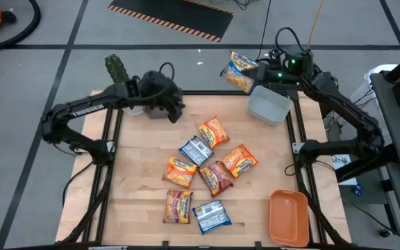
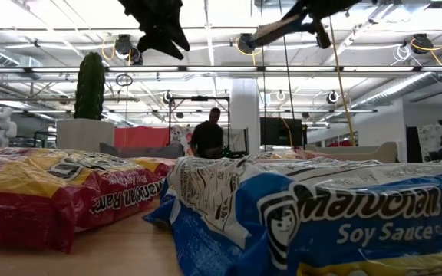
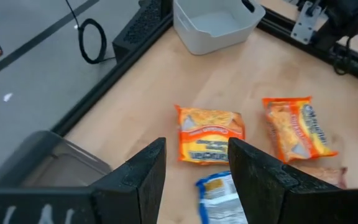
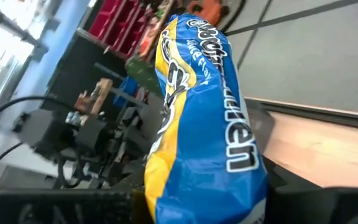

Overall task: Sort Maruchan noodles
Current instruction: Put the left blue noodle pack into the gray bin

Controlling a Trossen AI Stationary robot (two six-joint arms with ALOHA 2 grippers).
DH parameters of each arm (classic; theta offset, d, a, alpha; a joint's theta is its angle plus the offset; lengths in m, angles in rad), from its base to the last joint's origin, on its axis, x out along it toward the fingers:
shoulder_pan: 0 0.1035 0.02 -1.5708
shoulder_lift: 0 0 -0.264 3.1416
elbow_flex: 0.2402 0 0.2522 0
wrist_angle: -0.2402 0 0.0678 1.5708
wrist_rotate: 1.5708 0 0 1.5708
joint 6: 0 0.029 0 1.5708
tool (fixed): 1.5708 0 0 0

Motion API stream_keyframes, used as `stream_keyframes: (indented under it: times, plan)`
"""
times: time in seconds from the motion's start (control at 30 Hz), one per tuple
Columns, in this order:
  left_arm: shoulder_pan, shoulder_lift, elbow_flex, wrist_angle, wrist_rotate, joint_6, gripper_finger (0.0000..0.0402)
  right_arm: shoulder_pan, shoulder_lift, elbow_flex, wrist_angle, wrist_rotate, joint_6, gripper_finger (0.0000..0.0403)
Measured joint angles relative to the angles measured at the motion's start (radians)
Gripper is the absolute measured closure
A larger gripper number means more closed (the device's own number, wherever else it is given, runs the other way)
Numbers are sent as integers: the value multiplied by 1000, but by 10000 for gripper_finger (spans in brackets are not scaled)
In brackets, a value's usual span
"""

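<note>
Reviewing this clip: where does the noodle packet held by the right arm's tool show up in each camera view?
High view: held packet at top, beyond the table's far edge, left of the grey bin.
Low view: held packet at top, right of centre.
Left wrist view: not in it; the grey bin shows at top.
Right wrist view: held packet fills the centre.
Shared landmark: the grey bin.

Noodle packets on the bench are showing orange-yellow, blue-white and dark red-brown wrappers. Bench is showing pale wood grain. Tray is showing plain orange. Bin is showing light grey. Raised packet is showing blue and yellow with white lettering.
</note>
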Motion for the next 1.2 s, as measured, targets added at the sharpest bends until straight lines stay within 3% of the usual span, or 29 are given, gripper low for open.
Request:
stream_keyframes:
  times: [0.27,0.6,0.87,1.2]
  plan:
    - [87,-1,0,-5,98,91,224,-121,25,0,-137,-1,17,293]
    - [96,-5,0,-53,118,161,224,-271,33,-5,-411,44,-171,293]
    - [113,-5,0,-52,107,212,224,-336,33,-138,-381,-9,-185,293]
    - [129,-5,0,-5,-28,103,224,-374,33,-329,-340,-27,-147,293]
